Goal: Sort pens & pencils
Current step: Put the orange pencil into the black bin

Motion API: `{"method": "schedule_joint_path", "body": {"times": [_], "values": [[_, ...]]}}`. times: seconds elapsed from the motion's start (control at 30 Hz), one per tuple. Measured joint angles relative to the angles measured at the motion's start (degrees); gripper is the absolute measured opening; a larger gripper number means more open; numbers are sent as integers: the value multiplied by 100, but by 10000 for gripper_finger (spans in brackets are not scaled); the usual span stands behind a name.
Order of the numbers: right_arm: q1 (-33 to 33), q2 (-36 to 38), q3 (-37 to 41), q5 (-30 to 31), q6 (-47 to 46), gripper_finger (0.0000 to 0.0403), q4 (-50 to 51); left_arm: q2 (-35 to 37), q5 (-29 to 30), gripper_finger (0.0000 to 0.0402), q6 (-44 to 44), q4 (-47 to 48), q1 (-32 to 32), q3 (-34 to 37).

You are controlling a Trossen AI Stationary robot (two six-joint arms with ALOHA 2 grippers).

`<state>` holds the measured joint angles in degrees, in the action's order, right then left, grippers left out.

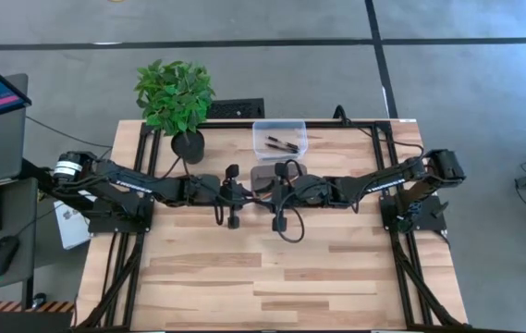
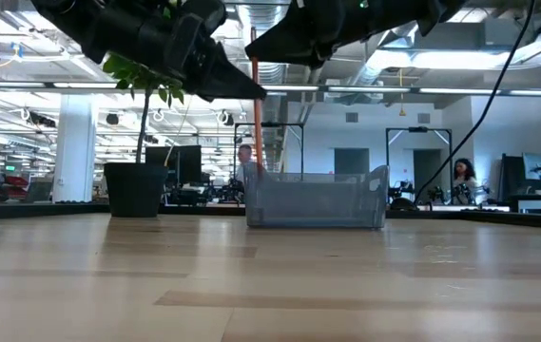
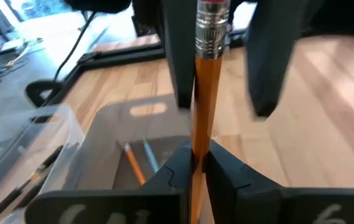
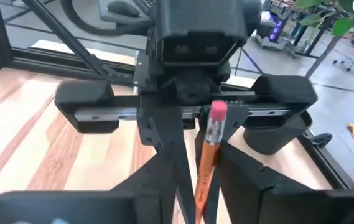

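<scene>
My left gripper (image 3: 195,171) is shut on an orange pencil (image 3: 204,93) that stands upright, pink eraser end up, over the grey tray (image 2: 346,204). An orange pencil (image 3: 133,163) and a light blue one (image 3: 150,155) lie in that tray. My right gripper (image 4: 204,186) is open and faces the left one at the table's middle. Its fingers (image 3: 178,62) stand on either side of the pencil's upper part (image 4: 209,149). The black pens (image 1: 283,143) lie in the clear bin (image 1: 279,128) behind the tray. My left gripper pinches the orange pencil's shaft (image 3: 196,152) between its two fingers, well below the metal ferrule. The fingers lie across the pencil, which is lifted clear and upright, its lower end (image 2: 260,166) hanging just above the tray's rim. My right gripper's one finger stands close beside the pencil; whether it touches cannot be told.
A potted plant (image 1: 177,97) stands at the table's far left. The clear bin (image 3: 21,143) sits right beside the grey tray (image 3: 108,124). Bare wood (image 1: 272,277) spreads across the near half of the table. People show in the room beyond (image 2: 463,176).
</scene>
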<state>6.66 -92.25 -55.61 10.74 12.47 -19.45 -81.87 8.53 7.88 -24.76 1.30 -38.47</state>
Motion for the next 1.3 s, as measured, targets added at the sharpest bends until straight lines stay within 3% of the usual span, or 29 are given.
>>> {"method": "schedule_joint_path", "body": {"times": [0.5, 0.9, 1.3], "values": [[0, 0, 9, -20, -1, 41, -92, 0, -225, 15, 115, 68, -2, -116], [2, -9, 20, -2, 7, 41, -269, 11, -178, 22, 118, 66, -2, -123], [156, 296, 4, 606, 350, 41, -371, -4, 285, 42, 51, 195, -9, -123]]}}
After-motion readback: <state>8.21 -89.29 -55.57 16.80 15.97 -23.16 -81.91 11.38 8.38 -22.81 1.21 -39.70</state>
